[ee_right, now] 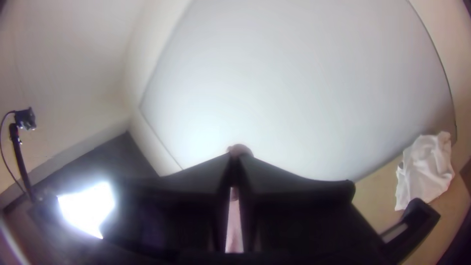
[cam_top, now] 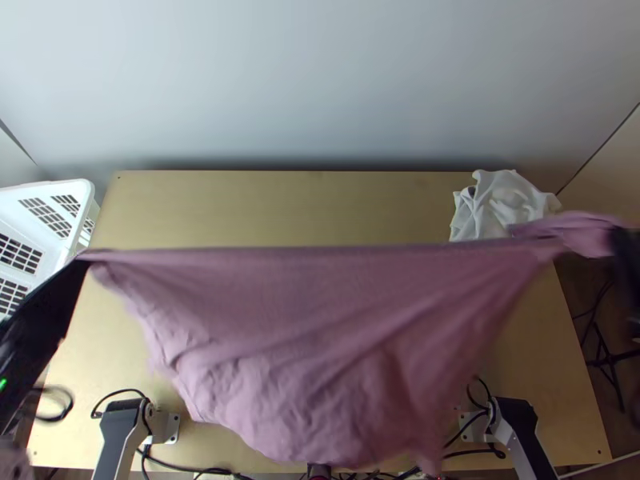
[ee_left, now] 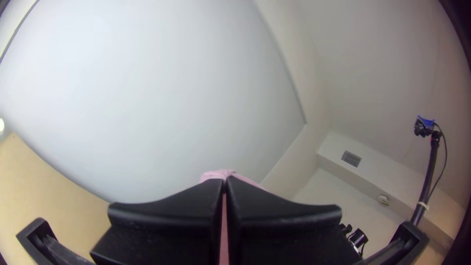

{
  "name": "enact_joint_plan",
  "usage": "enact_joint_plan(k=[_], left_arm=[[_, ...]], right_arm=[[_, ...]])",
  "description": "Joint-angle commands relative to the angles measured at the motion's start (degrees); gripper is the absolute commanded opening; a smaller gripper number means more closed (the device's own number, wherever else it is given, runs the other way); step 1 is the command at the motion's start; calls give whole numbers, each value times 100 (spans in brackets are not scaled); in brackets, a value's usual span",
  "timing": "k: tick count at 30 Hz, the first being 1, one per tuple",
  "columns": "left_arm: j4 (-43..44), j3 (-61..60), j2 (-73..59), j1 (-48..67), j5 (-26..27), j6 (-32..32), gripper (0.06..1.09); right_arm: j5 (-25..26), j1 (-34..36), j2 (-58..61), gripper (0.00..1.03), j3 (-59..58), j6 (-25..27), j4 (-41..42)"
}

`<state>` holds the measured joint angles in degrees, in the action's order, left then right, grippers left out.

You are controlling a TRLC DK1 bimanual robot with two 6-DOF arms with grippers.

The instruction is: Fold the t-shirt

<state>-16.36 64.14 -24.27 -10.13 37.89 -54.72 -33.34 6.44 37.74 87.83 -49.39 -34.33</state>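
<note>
Left: left gripper (ee_left: 224, 183) is pinching one upper corner of the t-shirt (cam_top: 320, 320). Middle: cloth is hanging over the tabletop (cam_top: 280, 204), top edge taut, lower part rumpling. Right: right gripper (ee_right: 239, 164) is pinching the other end. Judgement: spreading well is needing level grippers, even tension, gentle lowering; overpulling is risking slip.

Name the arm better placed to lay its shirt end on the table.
Left, probably: its end effector holds the shirt near the table's left edge; the right end effector is beyond the right edge.
</note>
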Motion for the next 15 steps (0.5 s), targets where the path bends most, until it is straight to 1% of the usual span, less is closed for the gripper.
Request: enact_joint_plan(k=[1, 2, 4, 6, 9, 10, 13, 15], left_arm=[[1038, -1562, -473, -103, -10, 532, 9], [1188, -1738, -587, -94, -18, 612, 9], [1469, -2090, -816, -42, -18, 770, 9], [1803, -2459, -1044, 99, -27, 928, 9], [2181, -2810, -1695, 275, -185, 1350, 9], [2286, -2846, -1959, 275, -221, 1455, 9], [2664, -2837, -2732, 266, -300, 1710, 9], [3007, -2802, -3224, 240, -388, 1877, 9]], right_arm=[[109, -11, -768, 3, -3044, 316, 1060], [161, -72, -750, 3, -3308, 377, 1174], [451, -345, -636, 3, -3835, 544, 1499], [891, -863, -399, 3, -4248, 711, 1763], [1814, -1936, 120, 3, -4696, 931, 2352], [1946, -2059, 366, 3, -4819, 992, 2642], [1990, -2129, 1368, 3, -4890, 1115, 3415], [2025, -2138, 1992, 3, -4855, 1309, 4039]])
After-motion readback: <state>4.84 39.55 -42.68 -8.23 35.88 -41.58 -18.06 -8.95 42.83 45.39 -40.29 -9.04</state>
